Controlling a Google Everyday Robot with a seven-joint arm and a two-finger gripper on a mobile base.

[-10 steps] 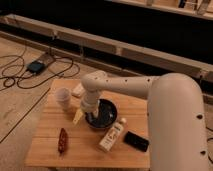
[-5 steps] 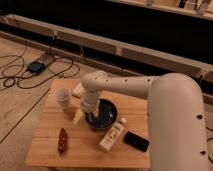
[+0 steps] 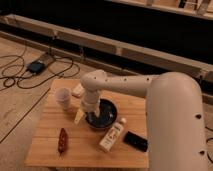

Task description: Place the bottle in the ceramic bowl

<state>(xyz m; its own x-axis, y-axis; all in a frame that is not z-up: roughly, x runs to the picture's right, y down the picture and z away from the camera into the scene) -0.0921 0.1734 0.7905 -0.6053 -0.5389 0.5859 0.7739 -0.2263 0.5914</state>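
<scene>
Hand [image 3: 91, 114] is down at the left rim of the ceramic bowl [image 3: 114, 108]. It's released, not clenched. The bottle [image 3: 112, 136] isn't in yet. It's lying flat on the surface [image 3: 47, 125] just beside the bowl's camera-side right edge, long axis diagonal, cap end nearest the bowl. So I'd guess the reach goes across the bowl.

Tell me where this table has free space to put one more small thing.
Bare wood lies between the reddish object and the bottle, and along the left edge of the table. Crowded: around the ceramic bowl, where the gripper hangs, beside the cup.
</scene>
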